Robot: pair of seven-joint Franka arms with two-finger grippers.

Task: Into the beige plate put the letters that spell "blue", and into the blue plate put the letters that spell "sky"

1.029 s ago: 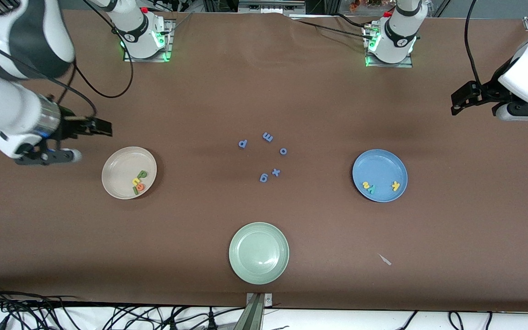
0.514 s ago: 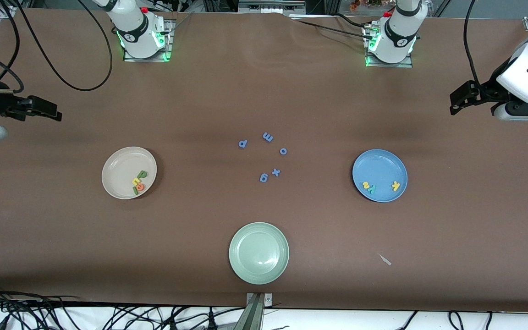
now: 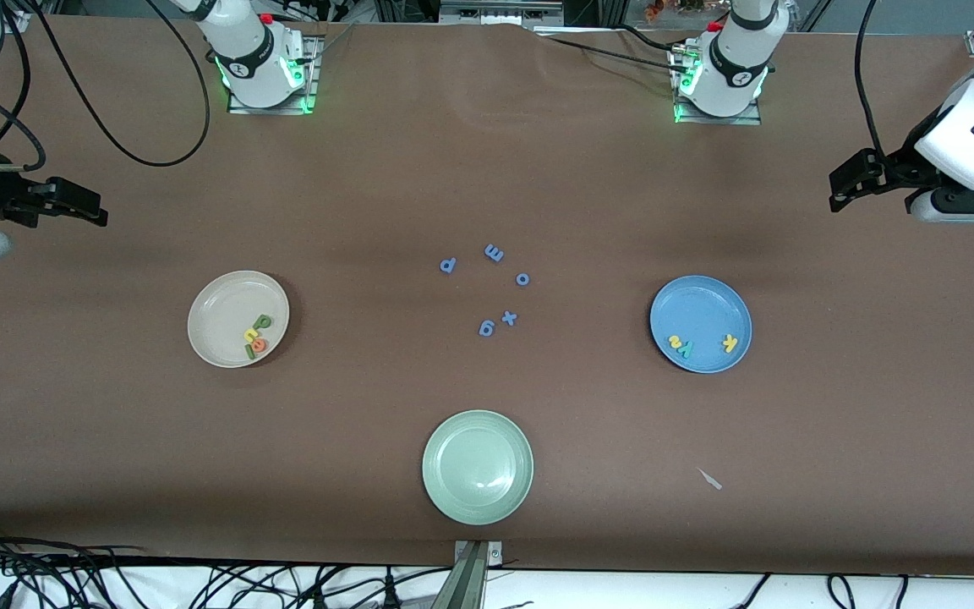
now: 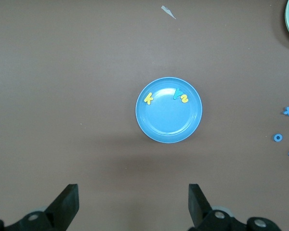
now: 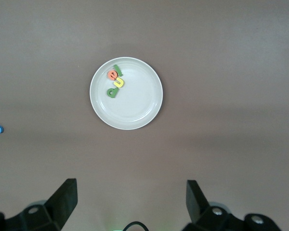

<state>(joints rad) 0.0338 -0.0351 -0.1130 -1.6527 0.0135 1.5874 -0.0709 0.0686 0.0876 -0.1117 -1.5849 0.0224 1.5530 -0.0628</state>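
The beige plate (image 3: 221, 311) (image 5: 138, 104) holds the dark green b (image 3: 262, 321), yellow u (image 3: 250, 334), orange e (image 3: 259, 344) and thin green l (image 3: 248, 352), huddled together. On the blue plate (image 3: 703, 306) (image 4: 166, 121) the yellow s (image 3: 675, 342) touches the teal y (image 3: 687, 348), and the yellow k (image 3: 730, 342) lies apart. My right gripper (image 3: 85, 207) (image 5: 131, 199) hangs open and empty over bare table at the right arm's end. Over the left arm's end my left gripper (image 3: 844, 190) (image 4: 133, 202) is also open and empty.
A pale green plate (image 3: 478, 467) sits nearest the front camera at mid-table. Several periwinkle-blue letters (image 3: 494, 252) lie scattered between the two filled plates. A small pale scrap (image 3: 710, 479) lies on the brown cloth. Cables trail along the table's front edge.
The right arm has swung away from beside the beige plate out to the right arm's end of the table. The left arm has barely shifted. Letters and plates are unmoved.
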